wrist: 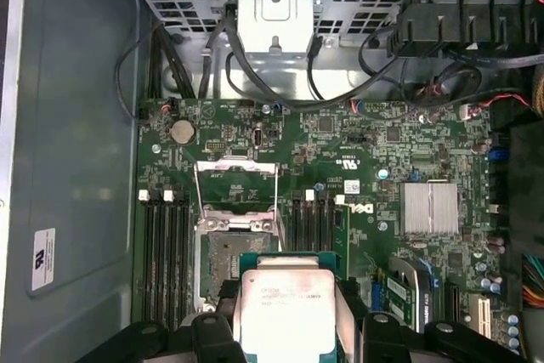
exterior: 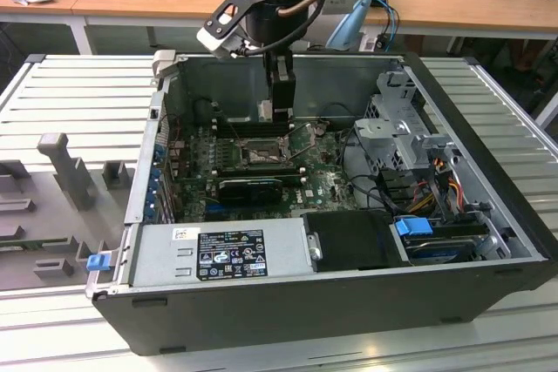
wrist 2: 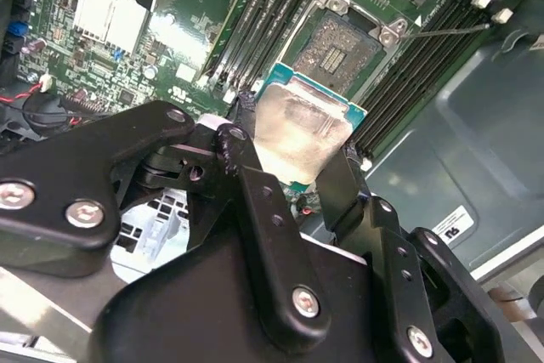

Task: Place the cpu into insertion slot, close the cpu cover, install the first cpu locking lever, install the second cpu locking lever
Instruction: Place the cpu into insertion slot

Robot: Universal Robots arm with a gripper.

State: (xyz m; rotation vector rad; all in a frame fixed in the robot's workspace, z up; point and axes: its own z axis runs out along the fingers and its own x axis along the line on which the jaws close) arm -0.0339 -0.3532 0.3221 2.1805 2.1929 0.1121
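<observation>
The jaws are clamped on the chip (wrist 2: 302,138), with one black finger (wrist 2: 340,180) against each of two opposite edges. The chip is not quite square: one axis is slightly the longer. Its silver face is turned back toward both wrist cameras, and a green border shows along its far edge. It hangs above the green board (wrist: 382,159), not yet seated. In the first wrist view it overlaps the near edge of the socket (wrist: 223,261), whose pin field lies bare just beyond. Past the socket the cover (wrist: 236,165) stands swung open, with black memory slots (wrist: 161,252) on either side. In the exterior view the arm reaches down into the open computer case (exterior: 288,302), near its far wall, on the ribbed tabletop (exterior: 78,93).
</observation>
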